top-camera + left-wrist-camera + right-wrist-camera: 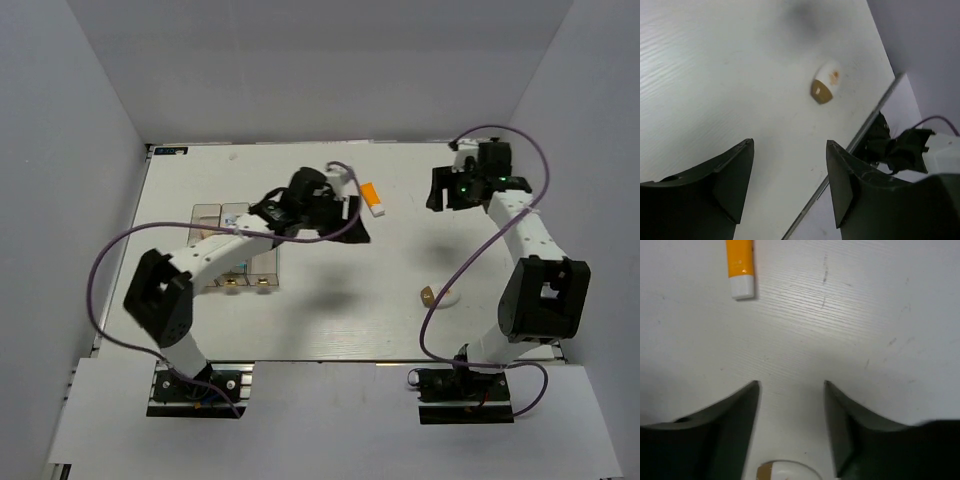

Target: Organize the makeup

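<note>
The orange white-capped tube (372, 197) lies at the table's middle back, just right of my left gripper (356, 228). It also shows at the top left of the right wrist view (740, 265). The white-and-gold egg (437, 296) lies at the near right. It is beyond my left gripper (790, 145), which is open and empty above bare table, and it shows in the left wrist view (826, 82). My right gripper (440, 190) is open and empty at the back right, and in its own view (791, 385) the egg (785, 471) sits at the bottom edge. The other makeup is hidden.
The clear organizer box (232, 216) stands left of centre, mostly under my left arm, with small beige things (247, 283) at its near side. Grey walls close in the table (330, 320) on three sides. The table's near right edge (860, 140) shows in the left wrist view.
</note>
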Action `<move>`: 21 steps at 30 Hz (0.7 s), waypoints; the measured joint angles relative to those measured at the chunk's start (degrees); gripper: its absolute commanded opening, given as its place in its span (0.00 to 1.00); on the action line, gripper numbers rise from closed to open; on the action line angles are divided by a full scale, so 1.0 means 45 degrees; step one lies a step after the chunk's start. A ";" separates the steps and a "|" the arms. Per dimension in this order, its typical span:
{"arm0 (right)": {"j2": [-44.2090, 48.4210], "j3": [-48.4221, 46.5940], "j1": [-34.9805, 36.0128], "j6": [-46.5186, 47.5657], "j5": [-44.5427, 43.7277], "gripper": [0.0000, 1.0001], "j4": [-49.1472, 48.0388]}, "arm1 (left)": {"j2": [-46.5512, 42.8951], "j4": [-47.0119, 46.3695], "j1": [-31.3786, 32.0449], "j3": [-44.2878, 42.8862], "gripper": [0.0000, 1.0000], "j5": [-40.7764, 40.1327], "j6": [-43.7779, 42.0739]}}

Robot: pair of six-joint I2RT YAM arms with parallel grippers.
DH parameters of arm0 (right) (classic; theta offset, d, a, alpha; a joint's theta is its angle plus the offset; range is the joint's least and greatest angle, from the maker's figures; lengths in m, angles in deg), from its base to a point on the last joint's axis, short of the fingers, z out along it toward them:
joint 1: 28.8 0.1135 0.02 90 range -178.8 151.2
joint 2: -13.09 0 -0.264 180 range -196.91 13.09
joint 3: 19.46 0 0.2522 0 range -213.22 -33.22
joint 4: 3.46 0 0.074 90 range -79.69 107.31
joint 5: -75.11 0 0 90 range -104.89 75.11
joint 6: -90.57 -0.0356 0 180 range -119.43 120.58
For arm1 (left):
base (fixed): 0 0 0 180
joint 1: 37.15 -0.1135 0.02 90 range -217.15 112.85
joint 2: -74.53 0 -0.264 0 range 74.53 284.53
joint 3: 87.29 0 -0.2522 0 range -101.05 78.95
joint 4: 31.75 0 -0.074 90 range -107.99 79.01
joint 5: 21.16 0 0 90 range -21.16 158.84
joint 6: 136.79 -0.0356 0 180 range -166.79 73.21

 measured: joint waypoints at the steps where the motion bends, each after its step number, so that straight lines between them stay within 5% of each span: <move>1: 0.0160 -0.0087 -0.0413 0.0155 0.0379 0.89 0.0253 | 0.0534 -0.0170 0.0437 -0.0325 0.71 0.0214 -0.0345; 6: 0.0117 -0.1345 -0.2259 0.2433 0.2628 0.81 0.2628 | 0.2506 -0.1137 0.2302 -0.0981 0.77 0.1409 -0.2356; 7: 0.0044 -0.1583 -0.2443 0.3293 0.2992 0.63 0.3347 | 0.2837 -0.1258 0.2589 -0.1078 0.78 0.1540 -0.2759; 9: -0.0121 -0.1870 -0.2676 0.5173 0.3531 0.50 0.4847 | 0.3410 -0.1467 0.3045 -0.1263 0.80 0.1744 -0.3449; 10: -0.0165 -0.1870 -0.2764 0.6067 0.3696 0.33 0.5498 | 0.3614 -0.1608 0.3196 -0.1321 0.80 0.1792 -0.3725; 13: -0.0194 -0.1443 -0.3055 0.9073 0.3925 0.12 0.7519 | 0.4002 -0.2176 0.3589 -0.1341 0.81 0.1904 -0.4653; 17: 0.0049 0.0087 -0.3298 1.2502 0.3963 0.15 0.9141 | 0.4274 -0.2788 0.4002 -0.1433 0.81 0.1977 -0.5969; 21: 0.0962 0.2030 -0.3361 1.5120 0.3570 0.30 0.9666 | 0.4580 -0.3308 0.4396 -0.1481 0.82 0.1957 -0.7125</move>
